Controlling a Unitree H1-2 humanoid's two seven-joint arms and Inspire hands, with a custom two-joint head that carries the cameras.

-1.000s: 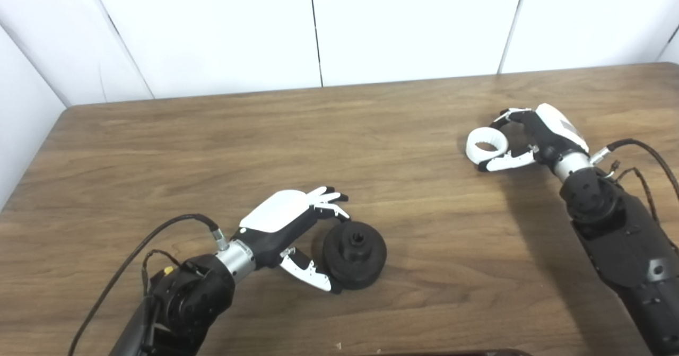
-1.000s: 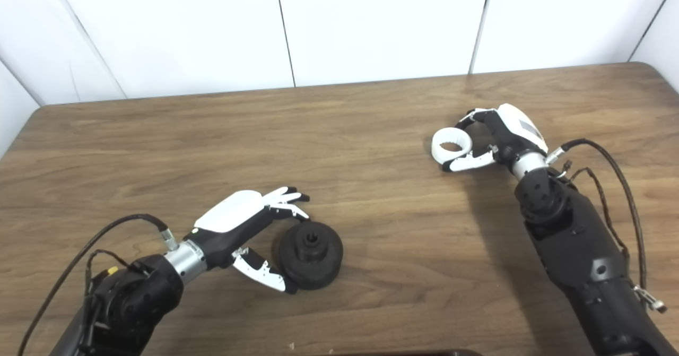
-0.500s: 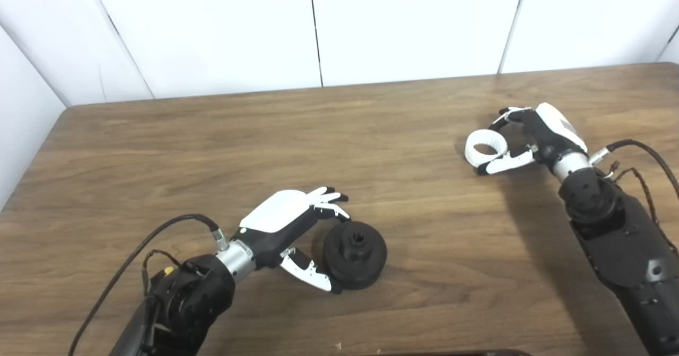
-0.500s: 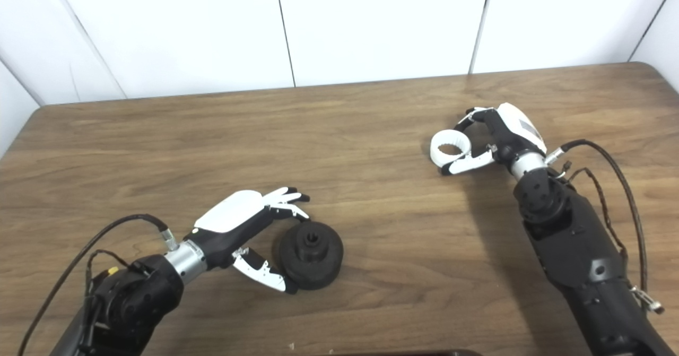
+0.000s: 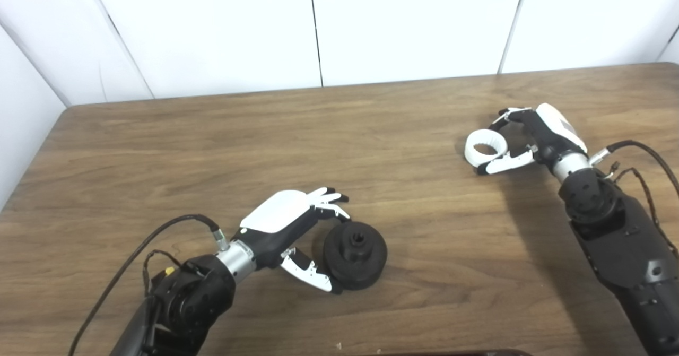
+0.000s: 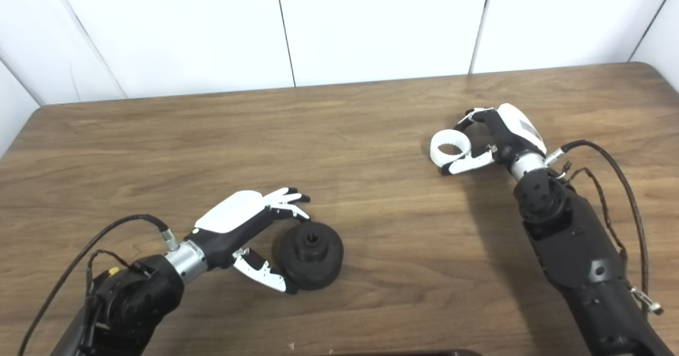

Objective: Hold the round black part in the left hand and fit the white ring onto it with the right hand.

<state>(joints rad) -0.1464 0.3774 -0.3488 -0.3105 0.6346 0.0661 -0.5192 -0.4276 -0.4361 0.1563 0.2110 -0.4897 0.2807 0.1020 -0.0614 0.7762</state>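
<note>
The round black part (image 5: 355,255) lies flat on the wooden table (image 5: 212,149), its hub with a centre hole facing up. My left hand (image 5: 289,223) is closed around its left side. The fingers (image 5: 330,199) reach over its far-left edge and the thumb (image 5: 310,275) lies against its near-left edge. The white ring (image 5: 485,149) lies on the table at the right. My right hand (image 5: 530,133) is closed around it. The thumb (image 5: 504,162) lies along the ring's near side and the fingers (image 5: 508,115) arch over its far side.
A white panelled wall (image 5: 318,27) stands behind the table's far edge. Cables loop beside both forearms (image 5: 644,154). A dark edge (image 5: 435,353) shows at the bottom of the picture.
My right hand and the white ring have shifted very slightly left. My left hand and the black part have not moved.
</note>
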